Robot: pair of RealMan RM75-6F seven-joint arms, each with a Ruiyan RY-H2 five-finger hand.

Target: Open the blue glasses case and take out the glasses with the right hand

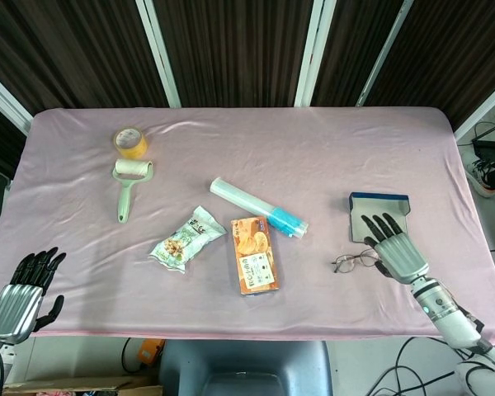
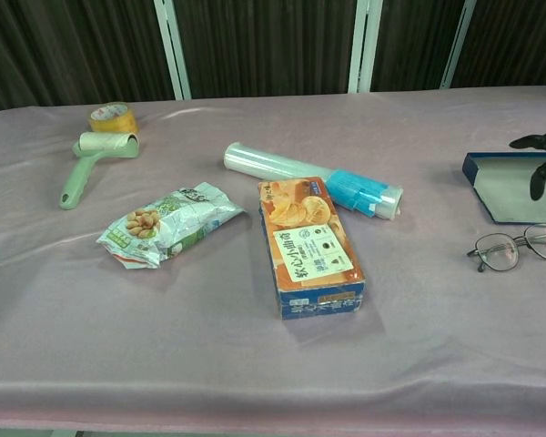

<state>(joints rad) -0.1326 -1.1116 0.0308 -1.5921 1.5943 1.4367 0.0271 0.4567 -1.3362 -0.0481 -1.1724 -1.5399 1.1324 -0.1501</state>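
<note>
The blue glasses case [image 1: 378, 212] [image 2: 513, 186] lies flat and open on the pink cloth at the right, its grey lining showing. The glasses [image 1: 355, 261] [image 2: 517, 247] rest on the cloth just in front of the case, outside it. My right hand [image 1: 396, 250] hovers with fingers spread beside the glasses' right end, holding nothing; in the chest view only its dark fingertips [image 2: 542, 157] show at the right edge. My left hand [image 1: 21, 295] hangs off the table's near left corner, fingers apart and holding nothing.
A cracker box [image 1: 255, 255], a nut packet [image 1: 186, 239], a clear roll with a blue end [image 1: 258, 207], a green lint roller [image 1: 129, 186] and a yellow tape roll [image 1: 131, 142] lie across the middle and left of the cloth [image 1: 256, 148].
</note>
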